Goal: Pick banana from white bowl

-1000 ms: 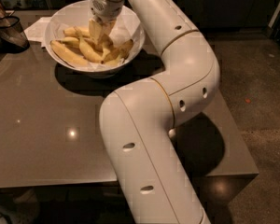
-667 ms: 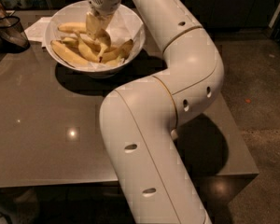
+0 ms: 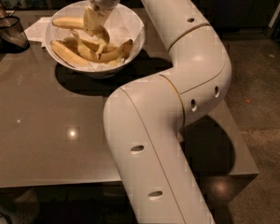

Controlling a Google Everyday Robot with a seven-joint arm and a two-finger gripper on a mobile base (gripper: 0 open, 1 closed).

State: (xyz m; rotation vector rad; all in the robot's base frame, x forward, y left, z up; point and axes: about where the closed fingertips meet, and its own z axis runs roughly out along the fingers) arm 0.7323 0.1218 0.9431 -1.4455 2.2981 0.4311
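The white bowl (image 3: 130, 20) stands at the far left of the table, lined with white paper and holding several bananas. My gripper (image 3: 94, 23) is over the bowl's middle, shut on the banana (image 3: 67, 23), a pale-yellow one that sticks out to the left and is lifted above the others. A shorter banana with a brown tip (image 3: 119, 51) lies in the bowl to the right, and a long one (image 3: 67, 55) lies along the bowl's left side.
A dark transparent container (image 3: 9, 31) stands at the table's far left edge, next to a white paper napkin (image 3: 37, 28). My arm (image 3: 177, 87) arcs over the table's right half. The grey table (image 3: 46, 125) ends at the front and right.
The gripper has risen out of the pile with the banana in it and shifted slightly left; the other bananas stay in the bowl.
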